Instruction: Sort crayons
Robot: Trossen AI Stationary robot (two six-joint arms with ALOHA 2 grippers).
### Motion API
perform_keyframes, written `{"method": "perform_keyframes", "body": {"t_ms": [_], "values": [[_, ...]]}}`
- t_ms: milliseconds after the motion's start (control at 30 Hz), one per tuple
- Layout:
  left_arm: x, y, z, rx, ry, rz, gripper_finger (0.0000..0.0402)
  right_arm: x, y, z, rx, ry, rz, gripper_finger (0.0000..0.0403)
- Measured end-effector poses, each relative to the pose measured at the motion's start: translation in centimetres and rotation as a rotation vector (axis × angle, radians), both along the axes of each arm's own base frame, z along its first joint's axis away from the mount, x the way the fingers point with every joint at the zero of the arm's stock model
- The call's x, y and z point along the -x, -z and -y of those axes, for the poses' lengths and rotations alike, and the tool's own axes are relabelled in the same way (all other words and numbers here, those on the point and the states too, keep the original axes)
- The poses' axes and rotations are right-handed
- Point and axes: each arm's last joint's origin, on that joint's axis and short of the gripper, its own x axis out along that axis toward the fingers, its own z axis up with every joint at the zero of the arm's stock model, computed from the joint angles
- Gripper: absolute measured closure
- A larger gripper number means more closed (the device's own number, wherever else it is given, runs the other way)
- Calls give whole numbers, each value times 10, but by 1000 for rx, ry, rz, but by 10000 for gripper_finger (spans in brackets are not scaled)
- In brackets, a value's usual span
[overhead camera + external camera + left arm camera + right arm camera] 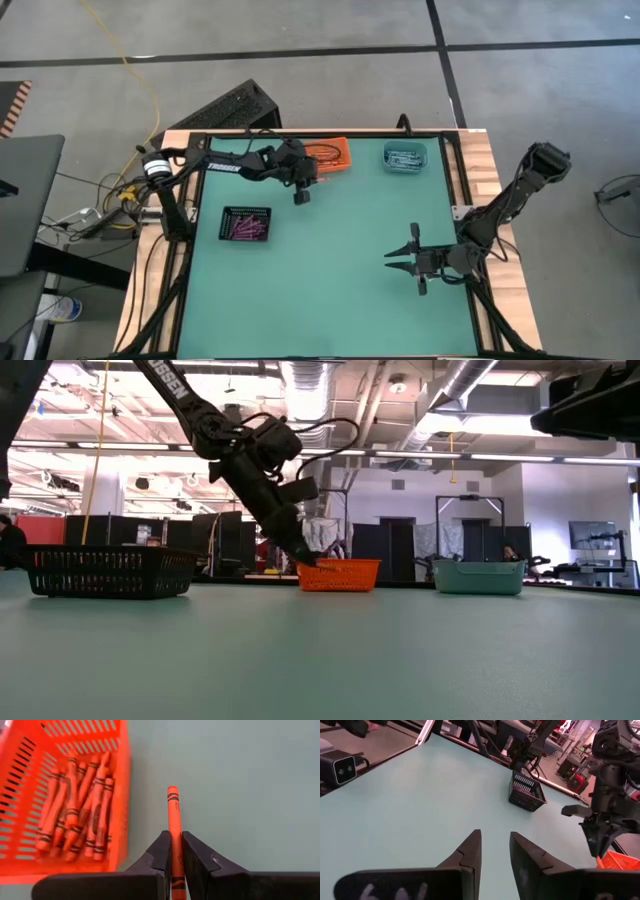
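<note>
- Left gripper (172,855), jaws pinching an orange crayon (173,815), hangs just beside the orange bin (120,780).
- Next: carry it over that bin, release.
- Right gripper (412,262) waits, jaws spread, well apart from that bin.

The orange bin (30,795) looks like slotted moulded plastic with a slight sheen. The crayons (75,810) inside wear matt paper wrappers (black-banded). The table mat (340,260) is smooth, matt green; bare pale wood (500,200) edges it at 3 o'clock.
</note>
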Motion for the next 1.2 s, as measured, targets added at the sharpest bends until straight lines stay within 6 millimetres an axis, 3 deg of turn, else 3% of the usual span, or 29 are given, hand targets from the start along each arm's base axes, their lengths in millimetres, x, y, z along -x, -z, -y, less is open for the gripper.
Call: {"method": "perform_keyframes", "body": {"t_ms": [267, 633, 900, 1200], "values": [[3, 0, -8, -83, -46, -33, 381, -2, 1, 3, 8, 19, -9, 303], [12, 1, -22, -37, -102, -32, 381, -3, 1, 4, 6, 22, -10, 303], [3, -5, -12, 54, 97, 97, 381, -3, 1, 4, 7, 22, -10, 303], [-3, -26, -28, -122, -5, 283, 381, -3, 1, 4, 7, 21, -11, 303]]}}
